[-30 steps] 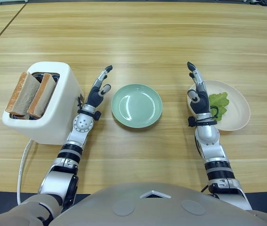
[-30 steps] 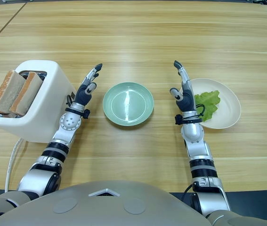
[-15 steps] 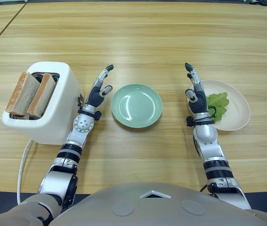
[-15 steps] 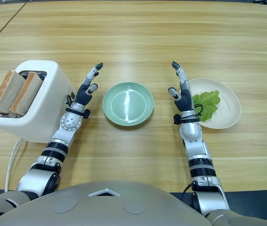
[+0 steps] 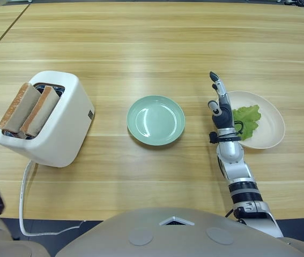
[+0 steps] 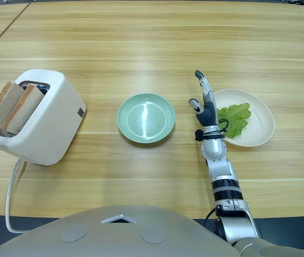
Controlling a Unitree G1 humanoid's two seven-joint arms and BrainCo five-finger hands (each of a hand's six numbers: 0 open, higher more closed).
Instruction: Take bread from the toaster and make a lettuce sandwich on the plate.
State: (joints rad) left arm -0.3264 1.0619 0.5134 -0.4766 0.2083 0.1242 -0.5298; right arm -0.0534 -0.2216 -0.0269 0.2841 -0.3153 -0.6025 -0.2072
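You have two bread slices (image 5: 26, 107) in one toaster (image 5: 66, 131), label (image 5: 90, 114) unreadable, at the left edge of the desk (image 5: 152, 43); one plate (image 5: 156, 140); one lettuce leaf (image 5: 248, 119) in one bowl (image 5: 271, 129); right hand (image 5: 221, 110) released.

The table (image 5: 152, 43) was pale wood with a smooth, faintly shiny finish. The toaster (image 5: 66, 128) had a smooth white casing that looked like plastic; its bread (image 5: 28, 110) looked rough and crusty. The plate (image 5: 156, 120) was glossy green glaze, the bowl (image 5: 272, 126) a duller cream. The right hand (image 5: 220, 107) was silvery metal and black plastic.
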